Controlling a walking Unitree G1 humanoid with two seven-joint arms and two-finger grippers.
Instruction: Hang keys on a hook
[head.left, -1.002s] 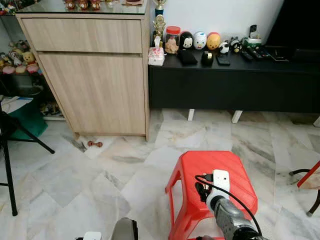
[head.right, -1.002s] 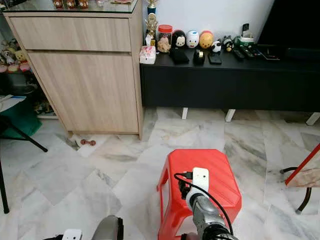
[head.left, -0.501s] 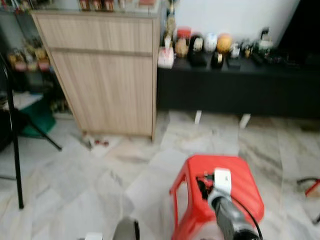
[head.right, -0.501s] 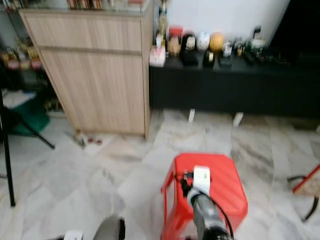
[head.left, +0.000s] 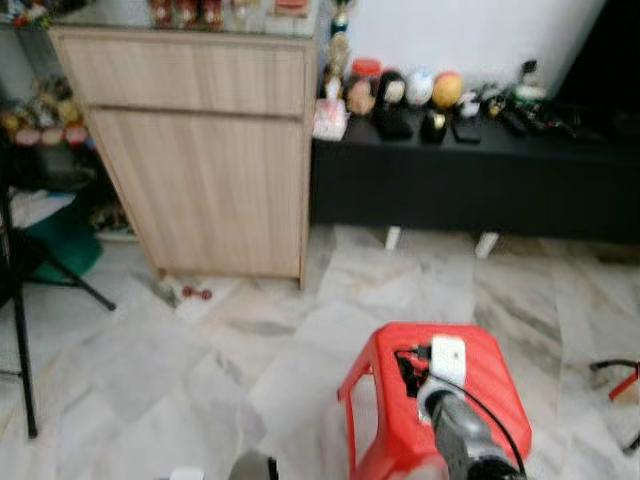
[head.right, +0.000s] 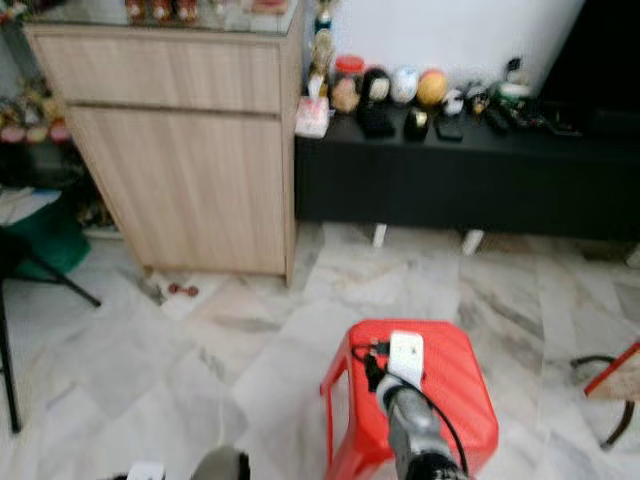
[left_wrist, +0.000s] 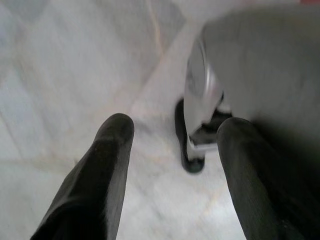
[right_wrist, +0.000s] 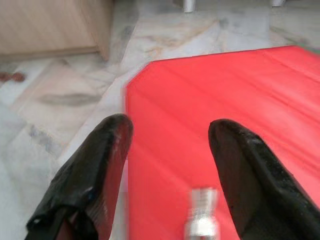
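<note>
My right gripper (right_wrist: 170, 130) is open above the top of a red plastic stool (right_wrist: 200, 100), near its left edge. Between the fingers, low in the right wrist view, stands a small silver metal piece (right_wrist: 202, 210), too blurred to identify. From the head I see the right arm reaching over the stool (head.left: 495, 365), its black fingers (head.left: 405, 368) pointing forward. My left gripper (left_wrist: 175, 130) hangs open and idle over the marble floor, beside a grey part of my own body (left_wrist: 260, 65).
A tall light-wood cabinet (head.left: 200, 150) stands ahead on the left. A low black bench (head.left: 470, 190) carrying figurines and jars runs along the wall. Black stand legs (head.left: 20, 330) are at far left, a chair base (head.left: 615, 370) at far right. A small red object (head.left: 195, 293) lies on the floor.
The whole picture has shifted and blurred, so the camera has moved. My right gripper stays over the red stool but both grippers have moved.
</note>
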